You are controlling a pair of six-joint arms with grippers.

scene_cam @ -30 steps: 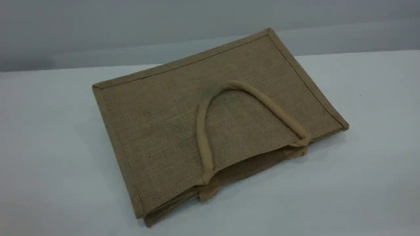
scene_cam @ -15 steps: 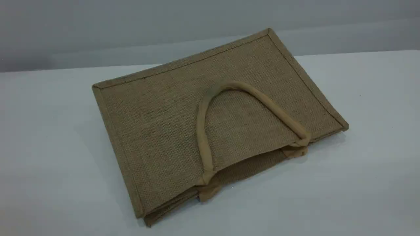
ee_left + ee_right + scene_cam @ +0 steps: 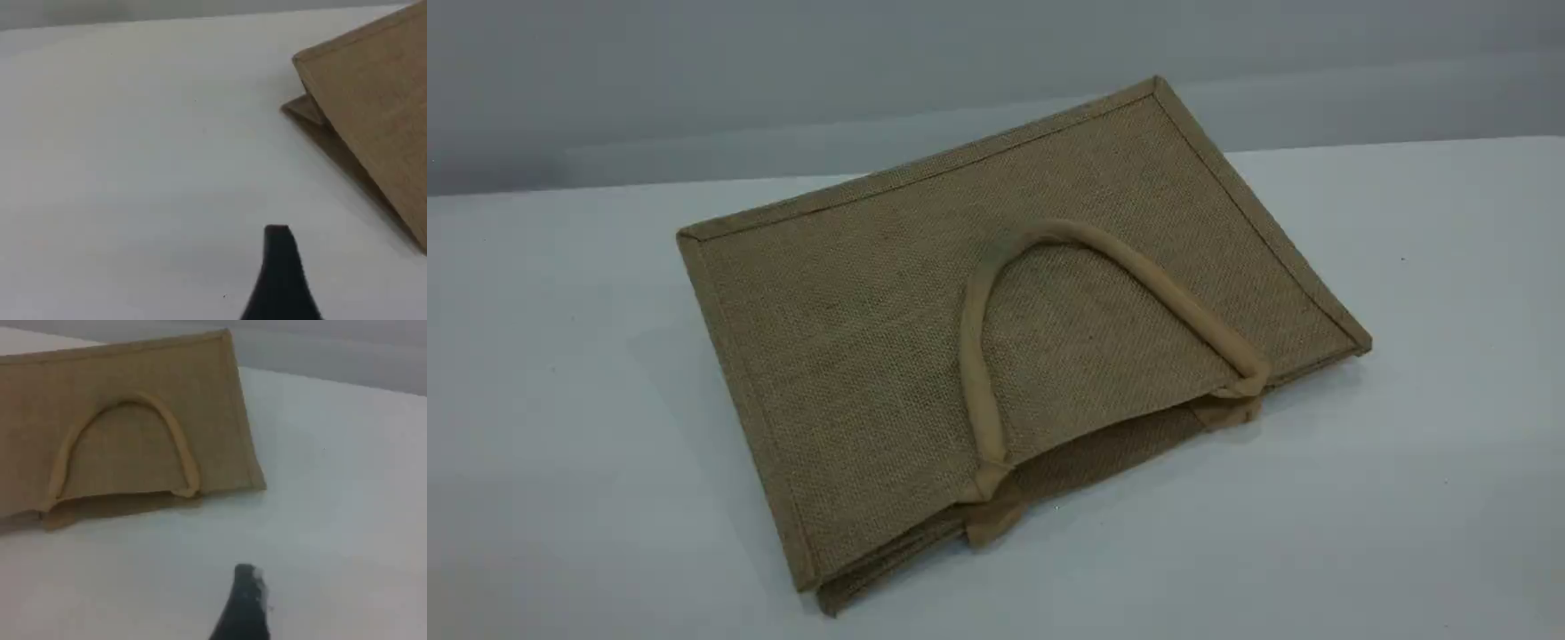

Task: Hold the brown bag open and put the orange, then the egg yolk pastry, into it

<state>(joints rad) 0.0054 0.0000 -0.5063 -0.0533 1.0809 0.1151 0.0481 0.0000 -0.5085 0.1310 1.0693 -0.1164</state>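
One tan-brown woven jute tote bag (image 3: 925, 356) lies flat at the centre of the white table (image 3: 1405, 498), one beige padded loop handle (image 3: 974, 373) on top. It carries no readable writing. Both grippers stand closed and empty: the left gripper (image 3: 283, 280) at lower centre of its view, the right gripper (image 3: 243, 607) likewise.

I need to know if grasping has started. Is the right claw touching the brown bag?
Apart. The right wrist view shows bare table between the right claw and the brown bag.

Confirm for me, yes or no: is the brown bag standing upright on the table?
No, the brown bag lies flat on the table, with its loop handle resting on top of the upper panel.
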